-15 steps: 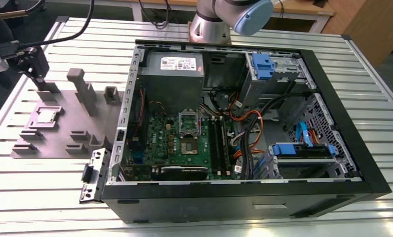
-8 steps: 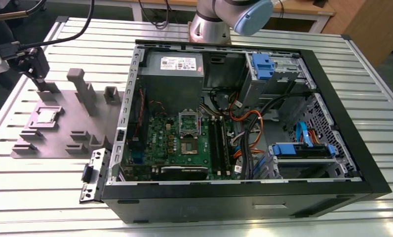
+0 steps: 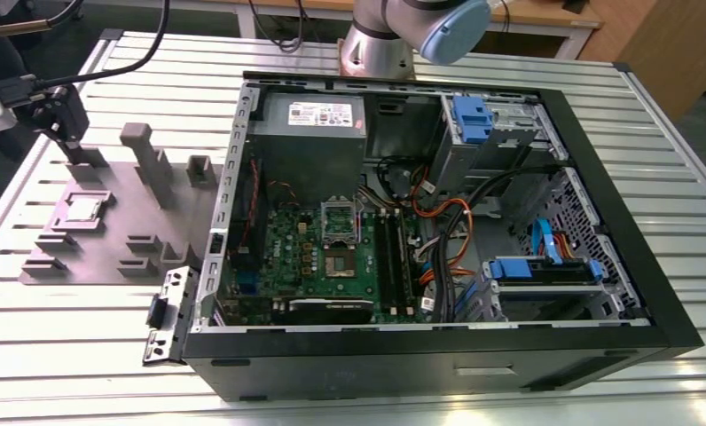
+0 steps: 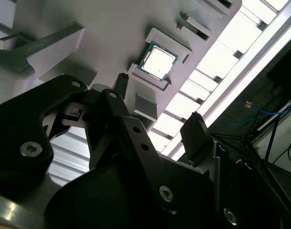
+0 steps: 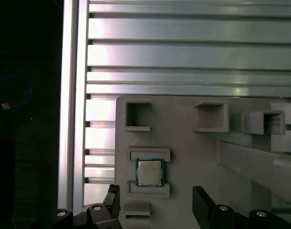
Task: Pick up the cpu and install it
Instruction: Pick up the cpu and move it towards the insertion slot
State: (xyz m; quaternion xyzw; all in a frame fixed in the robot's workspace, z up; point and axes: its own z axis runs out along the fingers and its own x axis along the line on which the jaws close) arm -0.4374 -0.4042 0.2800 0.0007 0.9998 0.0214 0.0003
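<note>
My jaws are spread wide with nothing between them, hanging over the grey fixture plate point(image 3: 105, 257) at the exterior view's left. The cpu point(image 5: 149, 172) lies flat in its shallow pocket on that plate, silver top up, held between two raised lips point(image 5: 149, 154). In the first wrist view it sits in line with the gap between my jaws, clear of both.

Around it the plate carries other square pockets point(image 5: 137, 116) and one tall upright post point(image 3: 152, 169). The post stands to the exterior view's right of the chip, between it and the computer case point(image 3: 448, 373). The plate rests on a slatted aluminium tabletop point(image 3: 81, 355).

The case lies open, well apart from the chip. Inside are the green motherboard point(image 3: 317, 257) with its silver socket frame point(image 3: 341, 217), a tangle of cables point(image 3: 442, 217), and blue brackets point(image 3: 472, 115). A grey box point(image 3: 311, 146) there bears a white label point(image 3: 317, 114); its print is too small for me to read.
</note>
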